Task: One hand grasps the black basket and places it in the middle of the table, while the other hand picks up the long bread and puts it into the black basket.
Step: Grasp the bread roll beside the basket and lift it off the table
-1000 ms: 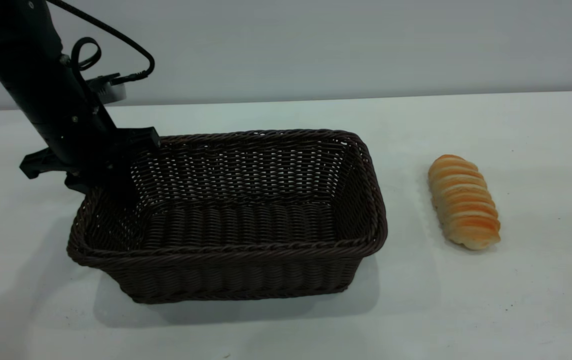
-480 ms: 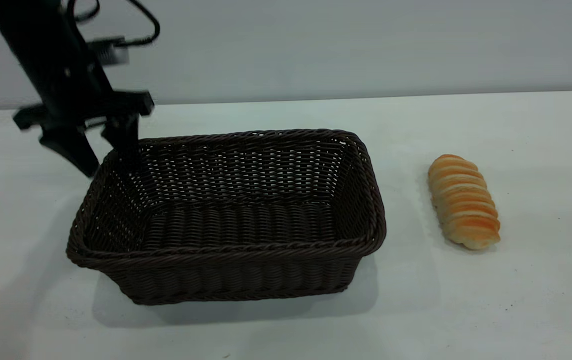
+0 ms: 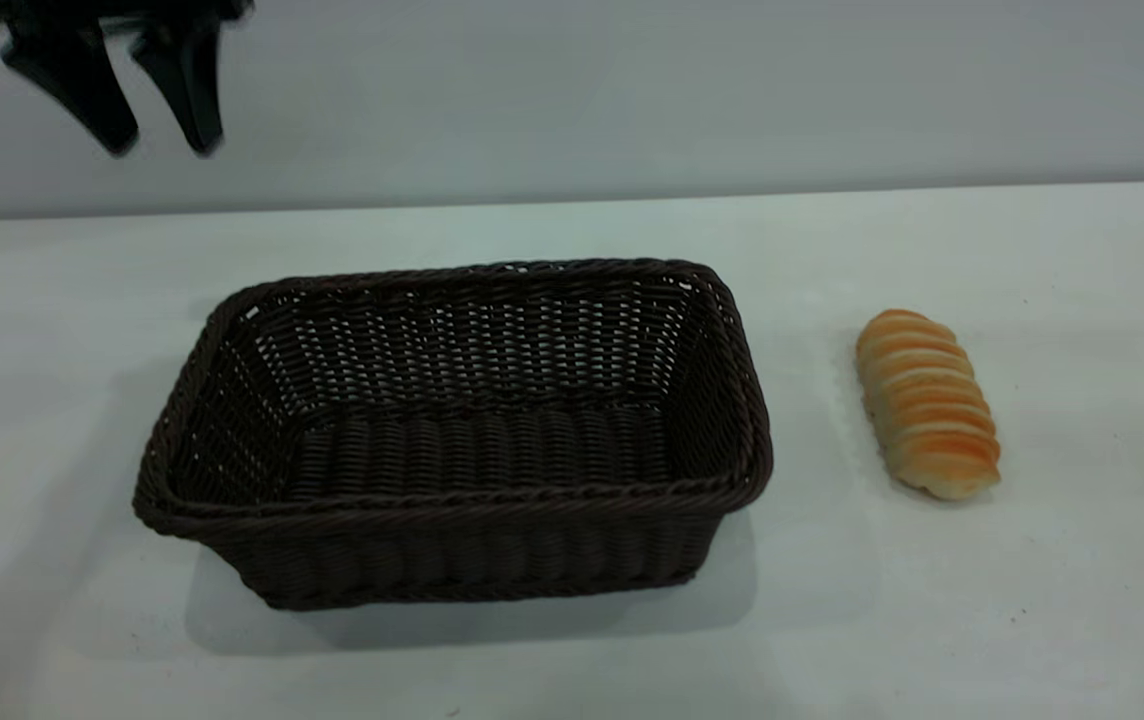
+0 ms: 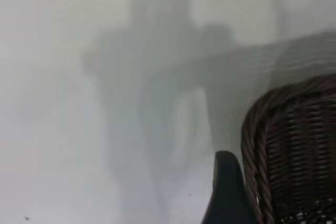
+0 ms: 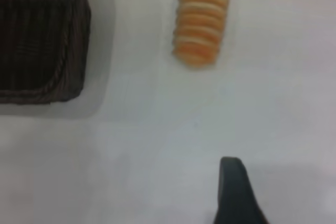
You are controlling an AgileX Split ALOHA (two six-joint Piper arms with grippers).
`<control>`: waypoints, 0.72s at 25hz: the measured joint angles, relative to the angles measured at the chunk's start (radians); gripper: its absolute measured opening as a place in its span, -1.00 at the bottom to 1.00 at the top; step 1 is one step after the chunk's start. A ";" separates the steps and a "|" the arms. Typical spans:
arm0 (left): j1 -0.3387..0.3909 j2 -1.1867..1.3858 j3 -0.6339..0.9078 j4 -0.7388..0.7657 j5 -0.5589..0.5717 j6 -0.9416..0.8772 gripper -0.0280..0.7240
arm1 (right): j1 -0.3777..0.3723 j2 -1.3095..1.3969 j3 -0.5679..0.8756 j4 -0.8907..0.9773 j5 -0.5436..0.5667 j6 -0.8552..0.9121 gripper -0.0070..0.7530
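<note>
The black basket (image 3: 452, 440) stands empty on the white table (image 3: 572, 650), left of centre. The long bread (image 3: 927, 402) lies on the table to its right, apart from it. My left gripper (image 3: 160, 148) is open and empty, high above the table beyond the basket's far left corner. In the left wrist view one of its fingers (image 4: 227, 192) shows over the basket's corner rim (image 4: 257, 140). My right gripper is out of the exterior view. In its wrist view one finger (image 5: 234, 190) hovers over bare table, with the bread (image 5: 202, 19) and a basket corner (image 5: 47, 35) farther off.
A plain grey wall (image 3: 632, 90) runs behind the table's far edge. Bare tabletop lies in front of the basket and around the bread.
My left gripper has let go of the basket's far left corner, opened, and risen straight up and a little left. The basket and bread have not moved.
</note>
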 joint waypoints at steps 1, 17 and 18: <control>0.000 -0.022 -0.001 0.007 0.014 0.000 0.58 | 0.000 0.037 -0.023 0.012 0.000 -0.012 0.20; 0.000 -0.294 0.086 0.032 0.092 0.000 0.58 | 0.100 0.765 -0.479 0.044 -0.110 -0.064 0.20; 0.000 -0.313 0.113 0.034 0.092 0.000 0.58 | 0.107 0.807 -0.500 0.046 -0.121 -0.063 0.20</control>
